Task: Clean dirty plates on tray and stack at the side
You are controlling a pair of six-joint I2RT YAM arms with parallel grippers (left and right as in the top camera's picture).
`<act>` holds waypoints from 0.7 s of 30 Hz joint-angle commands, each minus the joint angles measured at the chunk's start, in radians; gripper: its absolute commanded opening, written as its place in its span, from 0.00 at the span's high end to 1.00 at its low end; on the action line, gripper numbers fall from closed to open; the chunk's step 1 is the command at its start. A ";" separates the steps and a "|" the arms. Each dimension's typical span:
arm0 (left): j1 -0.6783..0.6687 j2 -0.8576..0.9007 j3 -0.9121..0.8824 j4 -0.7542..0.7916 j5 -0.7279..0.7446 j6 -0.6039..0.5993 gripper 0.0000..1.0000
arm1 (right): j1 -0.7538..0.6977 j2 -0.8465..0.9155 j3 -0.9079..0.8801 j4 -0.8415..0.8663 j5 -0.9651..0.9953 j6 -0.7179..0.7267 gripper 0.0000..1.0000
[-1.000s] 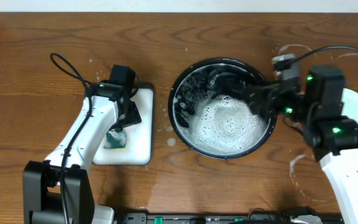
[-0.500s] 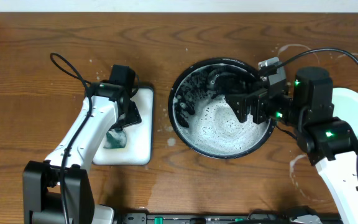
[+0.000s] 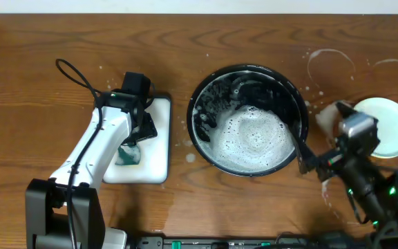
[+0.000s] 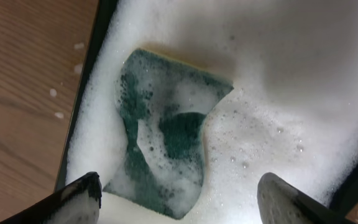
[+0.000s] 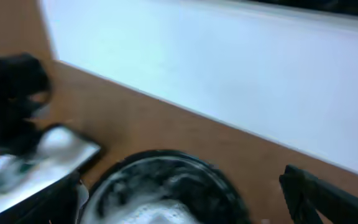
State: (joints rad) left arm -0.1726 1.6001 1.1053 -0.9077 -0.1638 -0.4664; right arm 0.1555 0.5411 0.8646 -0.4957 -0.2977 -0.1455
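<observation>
You have a large round black tray (image 3: 206, 104) with a raised rim near the middle of the tabletop (image 3: 365, 90). Its inside is wet: thick white suds cover the lower middle, and the upper left shows dark with flecks of foam. Whether a plate lies under the suds cannot be told. Near its right side, one pale mint-white plate (image 3: 390, 124) lies flat on the wood, its left edge hidden. Whitish soapy rings (image 3: 316, 53) mark the wood beyond it.

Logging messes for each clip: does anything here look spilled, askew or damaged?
Yes, minor spillage. Whitish soapy rings mark the table right of the tray, beyond the plate, and foam flecks lie on the wood left of the tray. Suds belong inside it. Nothing looks broken or tipped.
</observation>
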 commanded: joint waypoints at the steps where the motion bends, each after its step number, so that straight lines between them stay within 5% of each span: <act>1: 0.004 -0.008 0.005 -0.002 -0.005 0.006 0.18 | -0.005 -0.085 -0.195 0.038 0.133 -0.053 0.01; 13: 0.004 -0.008 0.005 -0.002 -0.005 0.006 0.18 | -0.013 -0.524 -0.708 0.304 0.137 -0.050 0.01; 21: 0.004 -0.008 0.005 -0.002 -0.005 0.006 0.18 | -0.024 -0.536 -0.860 0.527 0.144 -0.057 0.01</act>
State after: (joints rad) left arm -0.1730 1.6001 1.1053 -0.9081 -0.1635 -0.4664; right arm 0.1524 0.0109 0.0341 0.0269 -0.1734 -0.1894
